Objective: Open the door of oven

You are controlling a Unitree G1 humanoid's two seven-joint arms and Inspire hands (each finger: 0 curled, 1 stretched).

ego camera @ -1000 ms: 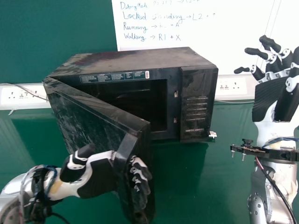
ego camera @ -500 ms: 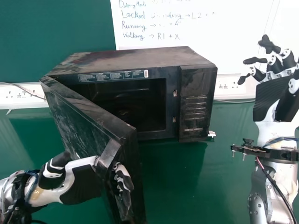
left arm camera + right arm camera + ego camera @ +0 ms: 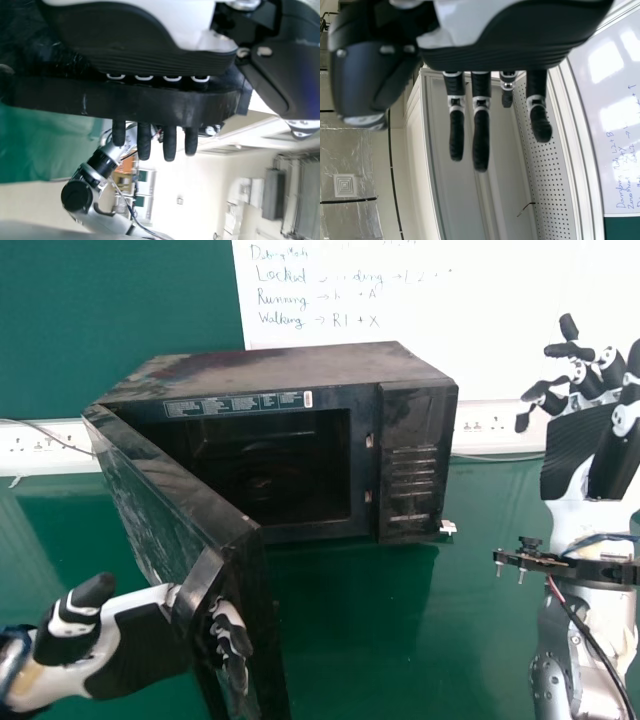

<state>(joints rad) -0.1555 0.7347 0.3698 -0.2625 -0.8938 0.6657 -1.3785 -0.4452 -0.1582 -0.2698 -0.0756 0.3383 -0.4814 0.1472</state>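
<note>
Black box-shaped microwave oven point(image 3: 290, 370) on smooth green tabletop point(image 3: 350, 620), with scuffed black door point(image 3: 160, 515) standing open.

Dull top panel, streaked with dust and smears; rectangular dark cavity point(image 3: 260, 470) behind the opening, with printed label strip point(image 3: 235, 404) above; upright control panel point(image 3: 412, 420) to the right of the cavity, marked with worn horizontal lines. Glossy, scratched outer face on the door; at its free side, curved black bar handle point(image 3: 200, 585). Left hand point(image 3: 140, 640) in black and white, with fingers point(image 3: 144, 142) hooked round the handle, ribbed palm close to it, thumb apart. Right hand point(image 3: 575, 455) of matching finish, well apart from the oven, palm ribbed, fingers spread and slightly bent. Smooth whiteboard point(image 3: 400, 310) with handwriting and white socket strip point(image 3: 487, 428) behind.
</note>
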